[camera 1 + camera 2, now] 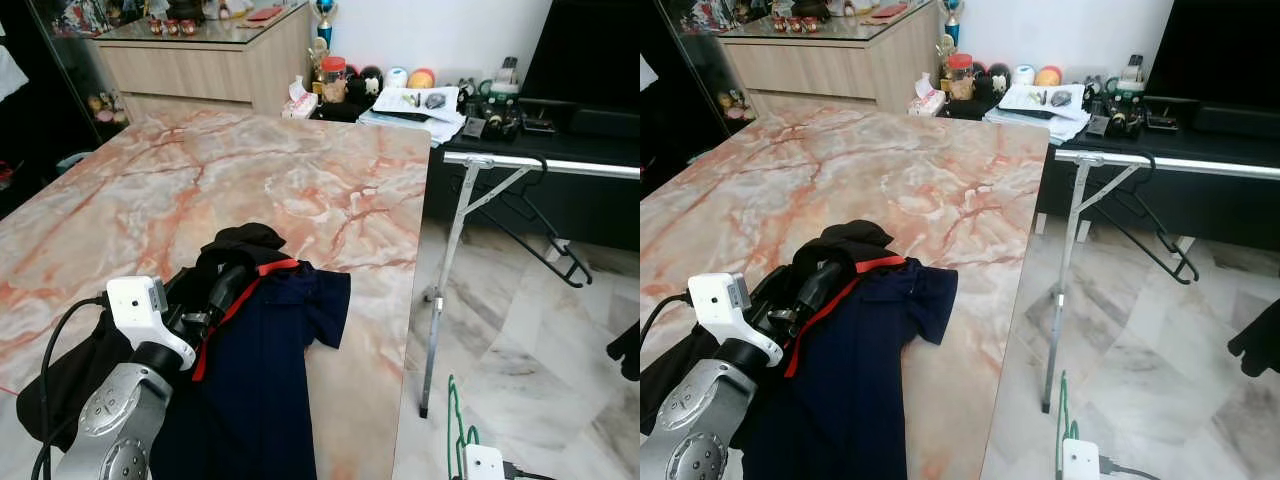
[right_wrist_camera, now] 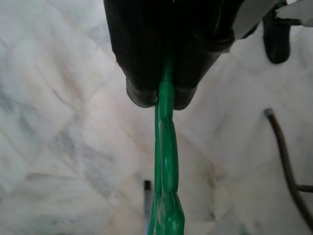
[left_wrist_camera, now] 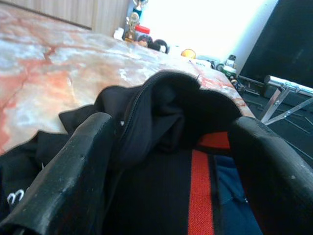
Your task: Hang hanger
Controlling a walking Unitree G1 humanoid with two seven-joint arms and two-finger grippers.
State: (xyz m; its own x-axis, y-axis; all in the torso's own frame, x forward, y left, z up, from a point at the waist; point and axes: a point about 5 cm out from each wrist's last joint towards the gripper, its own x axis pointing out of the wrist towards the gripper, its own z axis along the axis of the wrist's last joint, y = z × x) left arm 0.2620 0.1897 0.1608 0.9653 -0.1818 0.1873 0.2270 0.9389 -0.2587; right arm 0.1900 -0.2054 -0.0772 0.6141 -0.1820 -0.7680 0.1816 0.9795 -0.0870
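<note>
— Two grippers are yours: where is each?

— Your right gripper (image 2: 164, 100) is clenched on the green hanger (image 2: 165, 161), at table height over the marble floor (image 1: 520, 330) just off the tabletop's (image 1: 250, 180) right edge. Your left gripper (image 3: 171, 161) sits spread apart over the dark clothes (image 1: 260, 370) at the near edge, fingers (image 3: 73, 176) either side of a black fold.

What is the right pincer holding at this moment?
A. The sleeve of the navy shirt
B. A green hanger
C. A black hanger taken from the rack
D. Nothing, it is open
B: in the right wrist view the right pincer is shut on the thin green hanger, which hangs above the marble floor.
</note>
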